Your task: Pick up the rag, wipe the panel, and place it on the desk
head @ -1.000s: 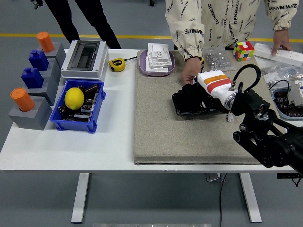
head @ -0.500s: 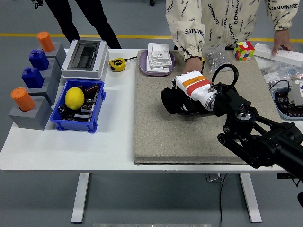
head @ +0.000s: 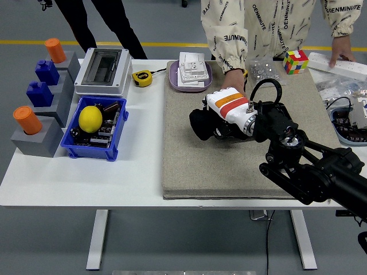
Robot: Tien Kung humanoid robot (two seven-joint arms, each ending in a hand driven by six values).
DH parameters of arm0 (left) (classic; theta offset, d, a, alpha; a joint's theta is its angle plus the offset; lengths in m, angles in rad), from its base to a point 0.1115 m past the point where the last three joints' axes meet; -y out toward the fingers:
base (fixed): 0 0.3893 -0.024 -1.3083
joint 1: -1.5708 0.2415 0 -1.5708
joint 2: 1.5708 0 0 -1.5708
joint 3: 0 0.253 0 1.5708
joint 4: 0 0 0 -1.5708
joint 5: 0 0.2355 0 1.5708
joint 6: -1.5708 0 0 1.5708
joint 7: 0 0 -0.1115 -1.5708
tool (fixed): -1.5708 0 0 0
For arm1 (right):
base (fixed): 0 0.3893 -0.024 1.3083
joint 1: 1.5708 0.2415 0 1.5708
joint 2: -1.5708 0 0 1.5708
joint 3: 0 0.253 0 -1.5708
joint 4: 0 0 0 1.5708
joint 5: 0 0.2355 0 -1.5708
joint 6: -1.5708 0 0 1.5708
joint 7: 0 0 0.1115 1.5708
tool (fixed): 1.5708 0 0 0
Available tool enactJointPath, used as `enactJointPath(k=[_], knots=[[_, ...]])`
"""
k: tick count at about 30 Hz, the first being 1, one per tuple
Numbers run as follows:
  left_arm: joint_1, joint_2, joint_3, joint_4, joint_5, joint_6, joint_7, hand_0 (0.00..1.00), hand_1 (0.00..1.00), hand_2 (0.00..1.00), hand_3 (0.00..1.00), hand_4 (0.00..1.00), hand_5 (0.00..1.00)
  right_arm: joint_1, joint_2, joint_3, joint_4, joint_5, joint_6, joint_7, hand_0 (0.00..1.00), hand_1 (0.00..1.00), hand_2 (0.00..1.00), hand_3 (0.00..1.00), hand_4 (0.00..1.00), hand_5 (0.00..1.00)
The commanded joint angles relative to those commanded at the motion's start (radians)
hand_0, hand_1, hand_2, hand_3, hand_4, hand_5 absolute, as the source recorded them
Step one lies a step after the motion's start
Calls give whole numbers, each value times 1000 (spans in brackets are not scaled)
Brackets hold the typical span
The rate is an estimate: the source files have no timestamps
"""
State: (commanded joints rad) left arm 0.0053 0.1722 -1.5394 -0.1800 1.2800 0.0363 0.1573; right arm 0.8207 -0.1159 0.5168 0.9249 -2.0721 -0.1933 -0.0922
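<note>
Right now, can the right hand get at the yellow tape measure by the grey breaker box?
Probably not freely. The right hand is shut on the black rag over the black panel, and the purple tray lies between it and the yellow tape measure.

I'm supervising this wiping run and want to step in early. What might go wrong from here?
The person's hand rests just beyond the right hand, apparently steadying the panel; a further sweep might bump it.

The black rag bulges out past the panel's left end, so the stroke may run off onto the mat.

The purple tray of white plates sits close behind; a wide swing could knock it.
</note>
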Motion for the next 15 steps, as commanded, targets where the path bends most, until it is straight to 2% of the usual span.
enactJointPath(k=[15], knots=[[-2,-5,-4,0,-4,-1,-3,639,689,725,566,593,467,-39,-99,48,-14,1,4,3,225,358,437,414,992,52]])
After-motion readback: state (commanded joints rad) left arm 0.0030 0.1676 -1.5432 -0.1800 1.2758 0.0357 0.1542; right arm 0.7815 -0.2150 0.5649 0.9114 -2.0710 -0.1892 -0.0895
